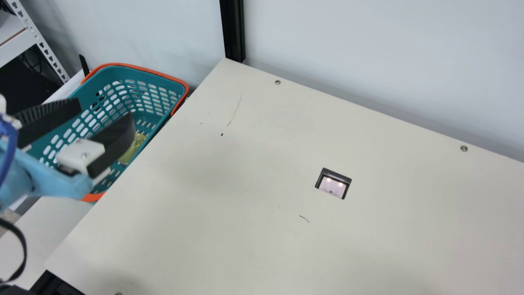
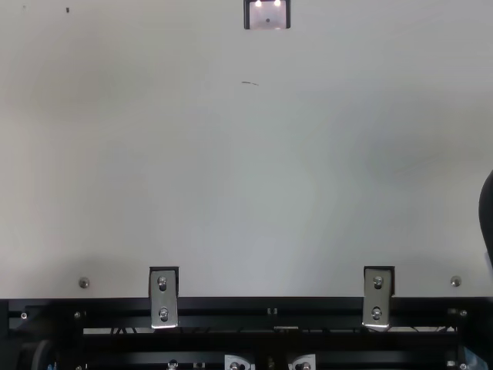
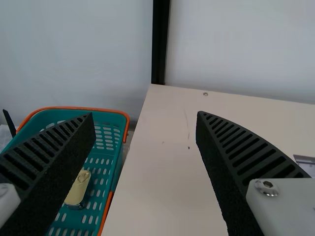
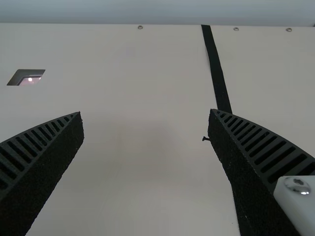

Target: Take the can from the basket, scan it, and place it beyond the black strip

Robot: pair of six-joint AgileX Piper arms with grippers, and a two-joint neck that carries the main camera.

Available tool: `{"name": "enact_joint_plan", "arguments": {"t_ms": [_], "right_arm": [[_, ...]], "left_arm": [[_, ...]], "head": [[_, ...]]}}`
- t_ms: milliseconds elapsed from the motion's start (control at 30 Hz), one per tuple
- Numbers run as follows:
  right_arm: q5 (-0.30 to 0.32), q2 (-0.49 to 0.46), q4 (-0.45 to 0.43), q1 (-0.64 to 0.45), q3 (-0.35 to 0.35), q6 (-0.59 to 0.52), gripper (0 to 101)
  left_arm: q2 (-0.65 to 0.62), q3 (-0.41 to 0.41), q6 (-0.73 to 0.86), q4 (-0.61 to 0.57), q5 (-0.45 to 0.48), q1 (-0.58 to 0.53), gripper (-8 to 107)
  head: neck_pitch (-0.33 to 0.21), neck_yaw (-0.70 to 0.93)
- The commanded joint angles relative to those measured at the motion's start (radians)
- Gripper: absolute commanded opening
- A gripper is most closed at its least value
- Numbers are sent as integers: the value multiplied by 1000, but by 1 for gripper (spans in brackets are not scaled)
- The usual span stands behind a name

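Note:
In the main view my left gripper (image 1: 105,107) stands open in front of the teal basket (image 1: 88,123), partly covering it. Inside the basket lies the yellowish can (image 1: 133,148), partly hidden by a finger. From the left wrist, the can (image 3: 78,189) rests on the basket floor, and my left gripper (image 3: 146,117) has its fingers wide apart with nothing between them. My right gripper (image 4: 146,114) is open and empty over the table. The black strip (image 4: 216,69) runs across the tabletop, partly behind one right finger. The scanner window (image 1: 333,183) is set into the table.
The basket stands beside the cream table (image 1: 245,164), against its edge. A black post (image 1: 233,30) rises at the table's far corner, by the wall. A white perforated shelf frame (image 1: 41,41) stands behind the basket. Metal brackets (image 2: 163,297) sit on the near edge.

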Motion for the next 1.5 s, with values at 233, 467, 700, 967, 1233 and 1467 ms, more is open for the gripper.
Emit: {"name": "enact_joint_plan", "arguments": {"t_ms": [233, 467, 700, 967, 1233, 1467], "right_arm": [[0, 0, 0, 0, 0, 0, 101], [0, 0, 0, 0, 0, 0, 101], [0, 0, 2, 0, 0, 0, 101], [0, 0, 2, 0, 0, 0, 101], [0, 0, 3, 0, 0, 0, 101], [0, 0, 3, 0, 0, 0, 101]], "left_arm": [[238, -155, -12, -4, 63, 89, 90], [409, -213, 138, -106, 81, 216, 90], [581, -255, 358, -228, 84, 364, 90], [763, -311, 581, -310, 85, 503, 90], [919, -340, 755, -331, 83, 582, 90], [1039, -351, 851, -323, 58, 617, 90]], "head": [[-35, 19], [-35, 19], [-35, 19], [-35, 19], [-35, 19], [-35, 19]]}}
